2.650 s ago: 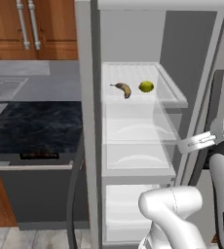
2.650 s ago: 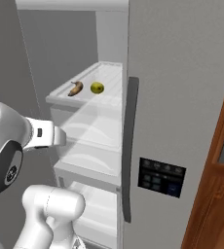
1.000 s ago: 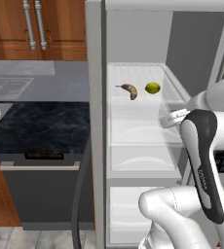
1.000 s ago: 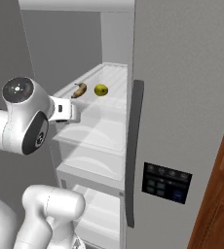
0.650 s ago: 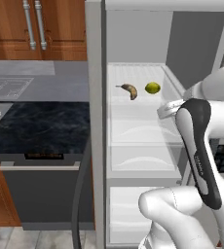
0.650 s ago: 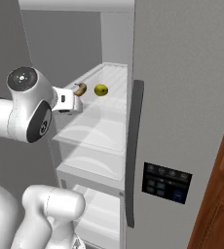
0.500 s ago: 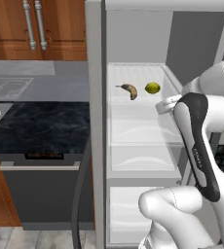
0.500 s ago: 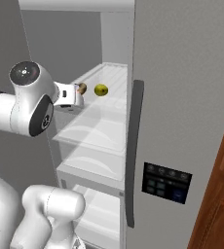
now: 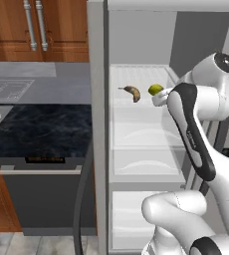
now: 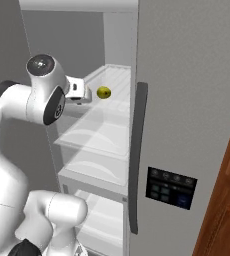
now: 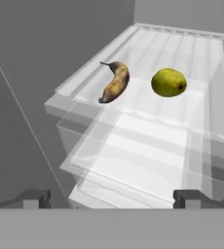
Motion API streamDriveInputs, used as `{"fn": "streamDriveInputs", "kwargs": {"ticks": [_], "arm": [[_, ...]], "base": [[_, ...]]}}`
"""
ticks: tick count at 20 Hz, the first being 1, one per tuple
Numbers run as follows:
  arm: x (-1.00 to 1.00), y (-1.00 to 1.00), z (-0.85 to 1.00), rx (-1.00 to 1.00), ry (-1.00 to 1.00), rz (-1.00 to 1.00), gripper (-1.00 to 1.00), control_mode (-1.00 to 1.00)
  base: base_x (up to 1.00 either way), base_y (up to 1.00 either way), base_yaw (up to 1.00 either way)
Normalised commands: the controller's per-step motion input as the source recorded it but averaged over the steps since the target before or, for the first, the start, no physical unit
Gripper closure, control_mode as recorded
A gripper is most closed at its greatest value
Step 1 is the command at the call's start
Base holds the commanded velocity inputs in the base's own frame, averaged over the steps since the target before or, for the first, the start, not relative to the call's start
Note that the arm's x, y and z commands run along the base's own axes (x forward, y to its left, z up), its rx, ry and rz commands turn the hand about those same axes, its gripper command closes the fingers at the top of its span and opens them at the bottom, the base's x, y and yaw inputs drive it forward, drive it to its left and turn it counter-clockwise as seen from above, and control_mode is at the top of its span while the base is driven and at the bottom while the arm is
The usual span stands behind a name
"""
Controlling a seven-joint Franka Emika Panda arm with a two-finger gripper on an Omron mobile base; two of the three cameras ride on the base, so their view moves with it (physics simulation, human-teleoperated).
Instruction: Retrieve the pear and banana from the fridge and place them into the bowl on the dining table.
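We hold our hand (image 11: 109, 197) spread wide and empty just outside the fridge (image 9: 97, 124); the pear (image 11: 168, 82) and banana (image 11: 115, 81) lie side by side, apart, on its upper glass shelf (image 11: 148, 141); approaching low, we might strike the shelf edge or nudge the round pear rolling.

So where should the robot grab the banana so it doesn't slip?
Probably around the banana's thick middle, where the curve is fattest, with a finger on each long side. It lies flat on the glass shelf, apart from the pear, so coming from the open front and slightly above looks easiest. The gripper is open.
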Motion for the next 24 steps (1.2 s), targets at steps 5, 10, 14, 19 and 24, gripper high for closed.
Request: {"fn": "streamDriveInputs", "kwargs": {"ticks": [5, 10, 14, 19, 24], "arm": [[0.4, 0.09, -0.15, 0.0, -0.06, 0.0, -1.0, -1.0], [0.27, 0.14, -0.05, 0.0, -0.04, -0.02, -1.0, -1.0], [0.05, 0.04, 0.0, 0.0, -0.01, -0.12, -1.0, -1.0], [0.14, 0.0, 0.0, 0.02, 0.0, -0.17, -1.0, -1.0], [0.22, 0.0, -0.01, 0.03, 0.0, -0.17, -1.0, -1.0]], "base": [[0.0, 0.0, 0.0], [0.0, 0.0, 0.0], [0.0, 0.0, 0.0], [0.0, 0.0, 0.0], [0.0, 0.0, 0.0]]}}
